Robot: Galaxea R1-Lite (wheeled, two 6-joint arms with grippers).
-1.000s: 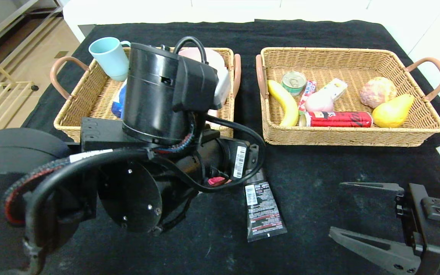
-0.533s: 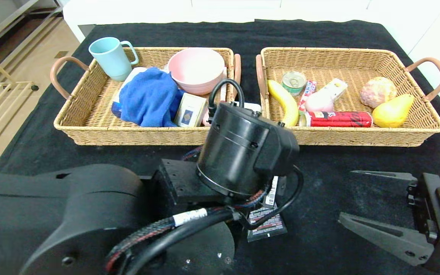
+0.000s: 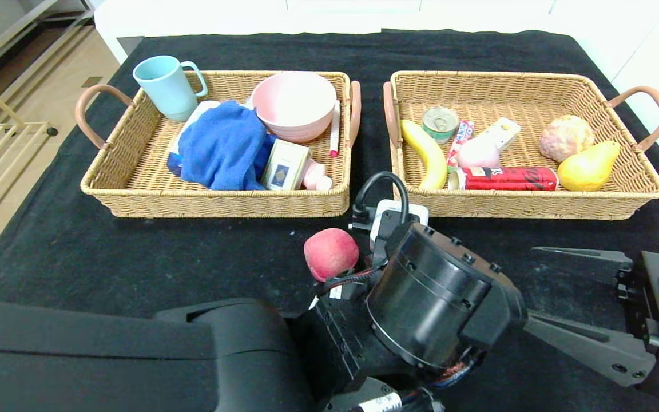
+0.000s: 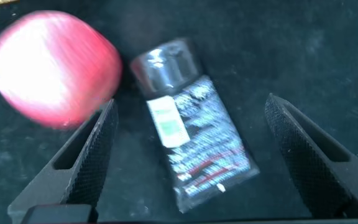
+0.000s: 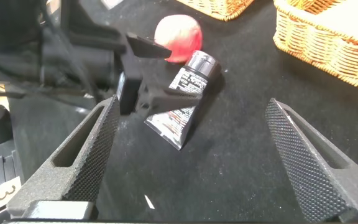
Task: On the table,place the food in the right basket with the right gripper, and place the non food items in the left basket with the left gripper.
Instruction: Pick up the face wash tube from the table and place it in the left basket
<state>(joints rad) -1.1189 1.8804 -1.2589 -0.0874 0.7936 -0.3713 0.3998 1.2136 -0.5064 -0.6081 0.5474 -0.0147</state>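
The left gripper (image 4: 188, 155) has moved right over the black tube (image 4: 194, 137), fingers wide apart; right gripper (image 3: 578, 306) open too

Peach (image 3: 330, 253) (red) beside left arm (image 3: 432, 309)

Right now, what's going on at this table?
The robot is sorting things into two baskets. The left gripper hangs open over a black tube lying on the table beside a peach, apparently about to grasp the tube. The right gripper waits open off to the right. The left basket and right basket already hold several items.
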